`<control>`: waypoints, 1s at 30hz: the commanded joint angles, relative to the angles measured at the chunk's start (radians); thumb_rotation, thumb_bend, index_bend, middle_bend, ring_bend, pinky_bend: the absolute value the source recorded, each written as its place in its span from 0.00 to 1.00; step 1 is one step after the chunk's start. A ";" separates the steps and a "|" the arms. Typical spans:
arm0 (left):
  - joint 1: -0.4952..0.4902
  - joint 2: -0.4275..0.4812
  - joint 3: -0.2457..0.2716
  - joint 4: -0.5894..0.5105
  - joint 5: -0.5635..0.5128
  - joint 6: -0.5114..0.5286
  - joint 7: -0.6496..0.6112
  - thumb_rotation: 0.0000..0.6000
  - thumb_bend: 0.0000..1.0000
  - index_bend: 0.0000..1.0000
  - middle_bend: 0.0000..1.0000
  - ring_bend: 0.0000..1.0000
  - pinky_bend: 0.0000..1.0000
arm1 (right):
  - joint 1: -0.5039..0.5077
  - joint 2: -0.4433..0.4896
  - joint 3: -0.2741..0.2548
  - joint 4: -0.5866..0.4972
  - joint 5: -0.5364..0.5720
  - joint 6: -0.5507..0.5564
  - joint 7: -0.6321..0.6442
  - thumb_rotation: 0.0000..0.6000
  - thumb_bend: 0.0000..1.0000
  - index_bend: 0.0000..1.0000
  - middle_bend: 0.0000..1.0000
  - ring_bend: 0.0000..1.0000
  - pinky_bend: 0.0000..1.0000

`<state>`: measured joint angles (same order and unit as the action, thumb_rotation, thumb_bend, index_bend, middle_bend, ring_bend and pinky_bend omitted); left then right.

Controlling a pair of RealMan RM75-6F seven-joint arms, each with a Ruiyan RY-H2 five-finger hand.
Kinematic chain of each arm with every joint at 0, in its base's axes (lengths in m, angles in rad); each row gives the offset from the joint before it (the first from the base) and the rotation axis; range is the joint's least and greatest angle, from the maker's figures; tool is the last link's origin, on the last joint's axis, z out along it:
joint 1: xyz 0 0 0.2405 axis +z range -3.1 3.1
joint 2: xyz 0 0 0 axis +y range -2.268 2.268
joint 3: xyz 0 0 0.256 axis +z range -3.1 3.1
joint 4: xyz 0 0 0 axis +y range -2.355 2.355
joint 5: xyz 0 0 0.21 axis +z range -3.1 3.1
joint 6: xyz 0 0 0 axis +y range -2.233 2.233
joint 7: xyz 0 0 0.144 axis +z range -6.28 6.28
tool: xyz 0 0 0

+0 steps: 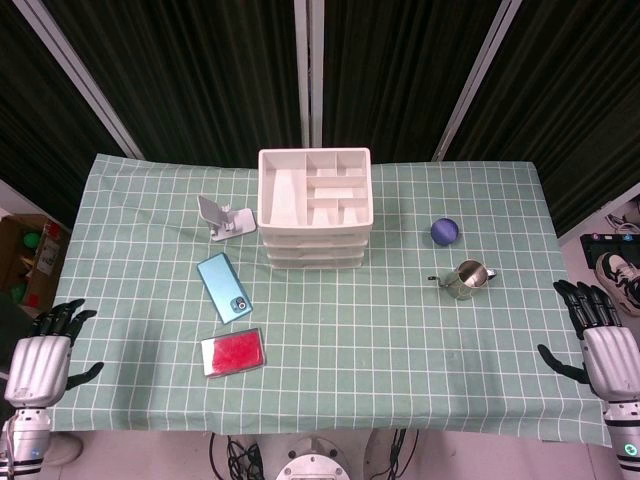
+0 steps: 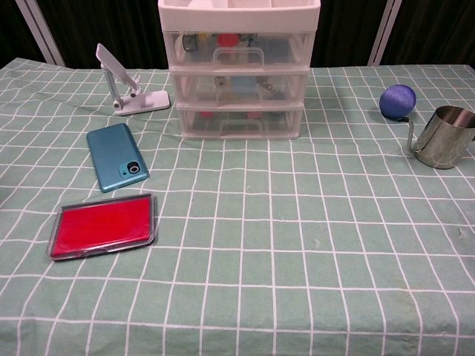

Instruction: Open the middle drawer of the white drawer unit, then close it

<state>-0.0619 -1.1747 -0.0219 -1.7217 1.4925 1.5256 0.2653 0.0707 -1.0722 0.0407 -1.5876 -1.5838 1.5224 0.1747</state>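
The white drawer unit (image 1: 315,205) stands at the back middle of the table, its three drawers facing me. In the chest view the drawer unit (image 2: 239,70) shows all three clear fronts pushed in, the middle drawer (image 2: 239,87) flush with the others. My left hand (image 1: 42,358) hangs at the table's near left corner, fingers spread and holding nothing. My right hand (image 1: 603,345) is at the near right edge, also spread and empty. Both are far from the unit and show only in the head view.
Left of the unit stands a white phone stand (image 1: 226,217). A blue phone (image 1: 224,287) and a red flat case (image 1: 233,352) lie nearer the front. At the right are a blue ball (image 1: 445,232) and a steel cup (image 1: 468,279).
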 commanded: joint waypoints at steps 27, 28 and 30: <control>0.033 -0.023 0.019 0.068 0.035 0.038 -0.102 1.00 0.00 0.27 0.15 0.15 0.20 | 0.399 -0.204 0.150 -0.260 0.304 -0.635 0.373 1.00 0.37 0.10 0.83 0.81 0.82; 0.035 -0.023 0.019 0.071 0.036 0.040 -0.106 1.00 0.00 0.27 0.15 0.15 0.20 | 0.414 -0.221 0.161 -0.254 0.332 -0.660 0.395 1.00 0.39 0.10 0.84 0.82 0.83; 0.039 -0.025 0.020 0.077 0.036 0.044 -0.113 1.00 0.00 0.27 0.15 0.15 0.20 | 0.441 -0.253 0.184 -0.242 0.386 -0.702 0.431 1.00 0.43 0.10 0.85 0.84 0.85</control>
<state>-0.0246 -1.1990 -0.0023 -1.6464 1.5284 1.5680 0.1538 0.4491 -1.2652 0.1775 -1.8292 -1.2825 0.8989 0.5381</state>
